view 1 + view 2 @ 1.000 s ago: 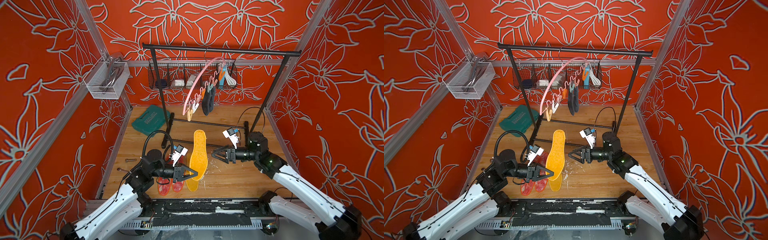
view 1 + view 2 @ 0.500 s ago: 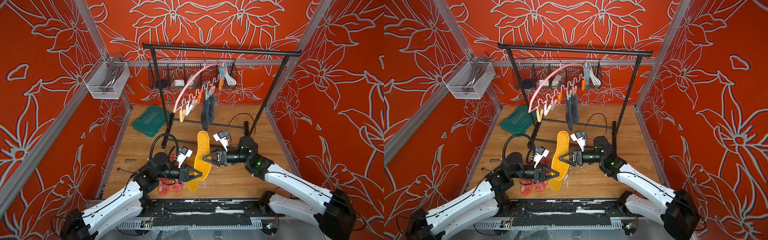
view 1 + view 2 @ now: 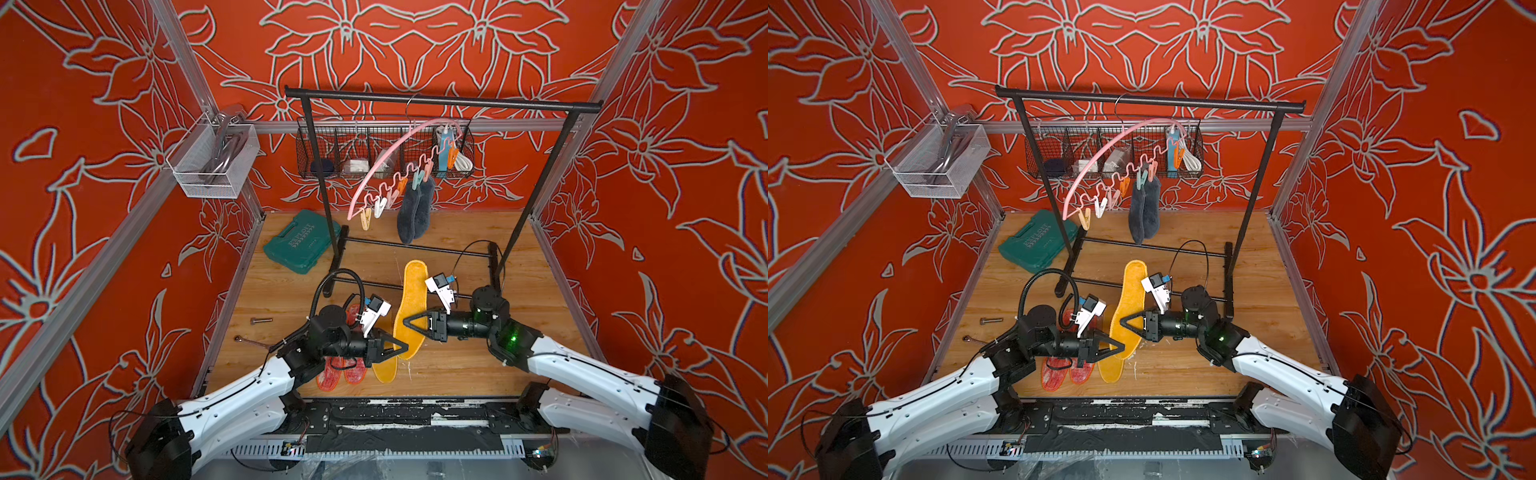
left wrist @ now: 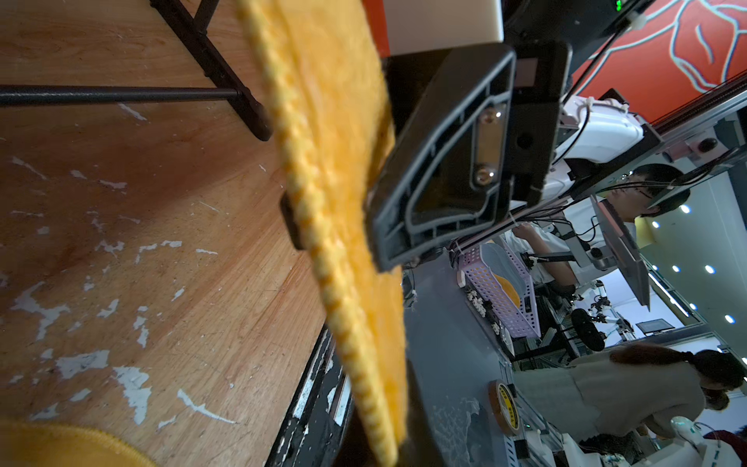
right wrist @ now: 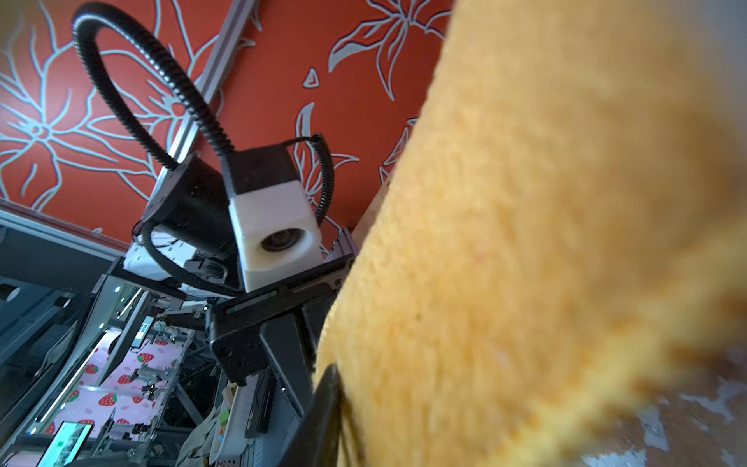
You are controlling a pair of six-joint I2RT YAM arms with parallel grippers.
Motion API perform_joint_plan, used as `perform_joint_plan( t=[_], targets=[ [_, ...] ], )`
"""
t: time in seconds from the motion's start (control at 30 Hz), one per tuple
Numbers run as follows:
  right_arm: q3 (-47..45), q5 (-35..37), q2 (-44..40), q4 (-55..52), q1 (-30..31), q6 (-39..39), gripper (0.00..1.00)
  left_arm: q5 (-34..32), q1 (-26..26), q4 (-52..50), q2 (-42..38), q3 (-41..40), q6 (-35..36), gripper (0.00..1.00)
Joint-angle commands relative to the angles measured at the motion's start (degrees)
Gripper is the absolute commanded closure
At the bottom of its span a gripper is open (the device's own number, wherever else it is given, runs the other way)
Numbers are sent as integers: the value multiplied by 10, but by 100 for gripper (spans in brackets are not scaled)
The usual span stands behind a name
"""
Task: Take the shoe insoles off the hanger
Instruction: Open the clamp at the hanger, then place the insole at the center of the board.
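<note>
walls (image 3: 374, 50): red with big pale flowers | floor (image 3: 282, 299): brown wood — scratched white in spots | black rack (image 3: 440, 99): across the middle | wire basket (image 3: 208, 183): upper left

Blurred and cut off by the frame in the right wrist view: held yellow insole (image 5: 525, 242). Mostly hidden behind it in the left wrist view: far finger (image 4: 290, 220) of right claw (image 3: 406, 322). Half covered by left claw (image 3: 403, 346) in both top views: red-white insoles (image 3: 328, 376), second yellow insole (image 3: 384, 368). Too small to identify: contents of wire basket (image 3: 316, 145).
</note>
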Motion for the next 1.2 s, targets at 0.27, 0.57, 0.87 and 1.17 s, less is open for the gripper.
perform_joint_plan(
  t=[0.27, 0.57, 0.87, 1.17],
  targets=[
    [-12, 112, -12, -170, 3, -83, 97, -68, -3, -35, -2, 0, 83, 45],
    [-37, 100, 27, -219, 3, -80, 97, -329, -3, -94, -53, -1, 134, 29],
    [-30, 62, 126, -210, 4, -94, 97, -591, -2, -83, -34, -10, 186, 21],
    [28, -10, 302, -168, 4, -115, 99, -672, 11, -13, -10, -46, 193, 7]
  ],
)
